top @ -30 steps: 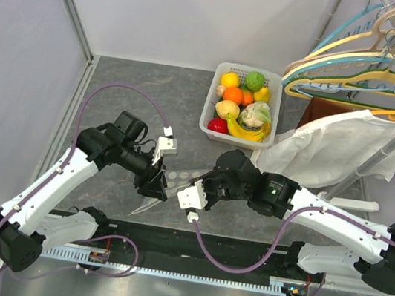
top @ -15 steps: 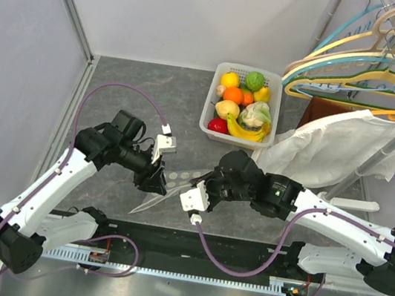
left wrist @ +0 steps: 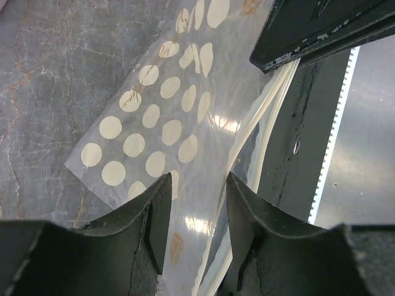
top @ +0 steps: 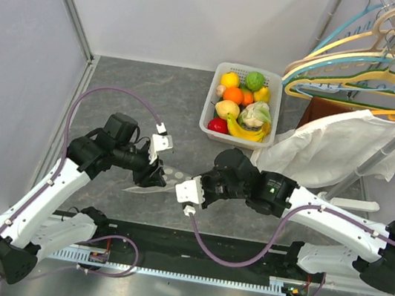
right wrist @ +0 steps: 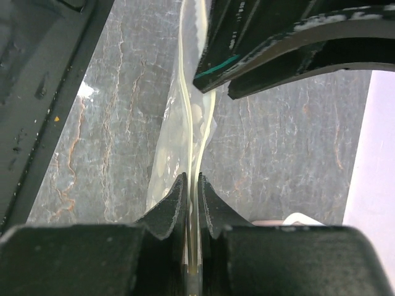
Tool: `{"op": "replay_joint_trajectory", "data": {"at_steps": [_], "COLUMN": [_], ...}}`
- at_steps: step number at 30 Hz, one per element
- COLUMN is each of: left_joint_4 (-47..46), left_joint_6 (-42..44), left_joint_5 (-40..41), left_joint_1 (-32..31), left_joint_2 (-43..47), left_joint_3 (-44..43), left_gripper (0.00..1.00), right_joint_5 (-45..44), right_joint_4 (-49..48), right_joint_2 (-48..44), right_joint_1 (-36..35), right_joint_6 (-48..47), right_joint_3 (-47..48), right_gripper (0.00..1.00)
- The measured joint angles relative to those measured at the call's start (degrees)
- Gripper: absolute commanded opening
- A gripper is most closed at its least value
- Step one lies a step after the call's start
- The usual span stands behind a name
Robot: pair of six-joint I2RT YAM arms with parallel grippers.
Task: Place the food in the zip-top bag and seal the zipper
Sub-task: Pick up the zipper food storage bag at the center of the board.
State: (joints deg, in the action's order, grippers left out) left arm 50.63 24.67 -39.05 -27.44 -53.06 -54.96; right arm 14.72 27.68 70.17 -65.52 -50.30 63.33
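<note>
The zip-top bag (top: 167, 181) is clear with pale dots and is stretched low over the table between my two grippers. My left gripper (top: 152, 176) is open, with its jaws standing apart on either side of the bag's edge (left wrist: 160, 117) and the pale zipper strip (left wrist: 259, 132). My right gripper (top: 189, 192) is shut on the bag's zipper edge (right wrist: 179, 135), pinching it thin between its jaws (right wrist: 192, 185). The food (top: 243, 99) lies in the white basket (top: 208, 112) at the back: orange, green and yellow pieces, a banana and a pale cauliflower piece.
A rack of coloured hangers (top: 360, 69) and a white cloth garment (top: 333, 147) stand at the back right. A black rail (top: 189, 248) runs along the near edge. A metal frame post (top: 69, 7) and a wall bound the left side.
The left gripper has moved slightly away from the near edge. The bag, which hung down toward the rail, now lies flatter between the grippers.
</note>
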Motion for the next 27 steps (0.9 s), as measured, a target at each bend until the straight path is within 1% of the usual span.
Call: {"op": "replay_joint_trajectory", "data": {"at_steps": [1, 5, 6, 8, 9, 10, 11, 12, 13, 14, 15, 17, 18, 19, 22, 25, 27], "left_joint_4": [0.0, -0.2, -0.3, -0.3, -0.3, -0.3, -0.2, -0.2, -0.2, -0.3, -0.3, 0.0, 0.2, 0.3, 0.1, 0.0, -0.2], "left_joint_6": [0.0, 0.4, 0.5, 0.5, 0.5, 0.5, 0.5, 0.2, -0.1, -0.6, -1.2, -4.0, -5.8, -7.5, -13.5, -18.9, -22.3], "left_joint_5": [0.0, -0.4, -0.8, -2.0, -2.3, -2.8, -3.2, -3.5, -3.5, -3.3, -3.2, -1.8, -0.7, 0.4, 4.8, 10.0, 15.5], "left_joint_1": [0.0, -0.4, -0.7, -1.3, -1.6, -2.0, -2.3, -2.4, -2.6, -2.7, -2.7, -2.7, -2.6, -2.6, -2.0, -1.1, 0.1], "left_joint_2": [0.2, 0.7, 0.7, 0.7, 0.7, 0.7, 0.7, 0.7, 0.6, -0.1, -0.7, -3.1, -5.1, -7.1, -11.4, -11.6, -10.5], "left_joint_3": [0.3, 1.2, 1.2, 1.2, 1.2, 1.2, 1.2, 1.2, 1.2, 1.1, 1.1, 0.6, 0.0, -0.9, -3.0, -4.0, -5.1], "left_gripper": [0.5, 0.49, 0.48, 0.41, 0.33, 0.11, 0.02, 0.02, 0.02, 0.02, 0.02, 0.02, 0.02, 0.02, 0.02, 0.02, 0.02], "right_joint_5": [0.0, 0.0, 0.0, 0.0, 0.1, 0.2, 0.3, 0.3, 0.2, 0.2, 0.1, -0.2, -0.2, -0.4, -0.8, -0.9, -1.0], "right_joint_4": [0.0, -0.5, -0.7, -1.2, -1.2, -1.3, -1.4, -1.6, -1.9, -2.1, -2.2, -3.0, -3.5, -3.9, -5.2, -5.4, -6.1], "right_joint_2": [0.1, 0.4, 0.6, 0.9, 1.1, 1.2, 1.4, 1.5, 1.6, 1.7, 1.7, 1.7, 1.6, 1.6, -0.1, -2.4, -3.1], "right_joint_1": [0.0, 0.0, 0.0, 0.0, 0.0, 0.0, 0.0, 0.0, 0.0, 0.0, 0.0, 0.0, 0.0, 0.0, 0.0, 0.0, 0.0], "right_joint_6": [0.4, 1.6, 1.7, 1.8, 1.9, 1.9, 1.9, 1.9, 1.9, 1.9, 2.1, 2.2, 2.2, 2.1, 1.7, 1.2, 1.1], "right_joint_3": [0.1, 0.6, 0.7, 0.7, 0.8, 0.8, 0.8, 0.8, 0.8, 0.8, 0.8, 0.8, 0.8, 0.7, 0.0, -0.4, -0.4], "right_gripper": [0.0, 0.0, 0.0, 0.0, 0.0, 0.0, 0.01, 0.17, 0.3, 0.39, 0.53, 0.7, 0.85, 0.92, 0.94, 0.93, 0.93]}}
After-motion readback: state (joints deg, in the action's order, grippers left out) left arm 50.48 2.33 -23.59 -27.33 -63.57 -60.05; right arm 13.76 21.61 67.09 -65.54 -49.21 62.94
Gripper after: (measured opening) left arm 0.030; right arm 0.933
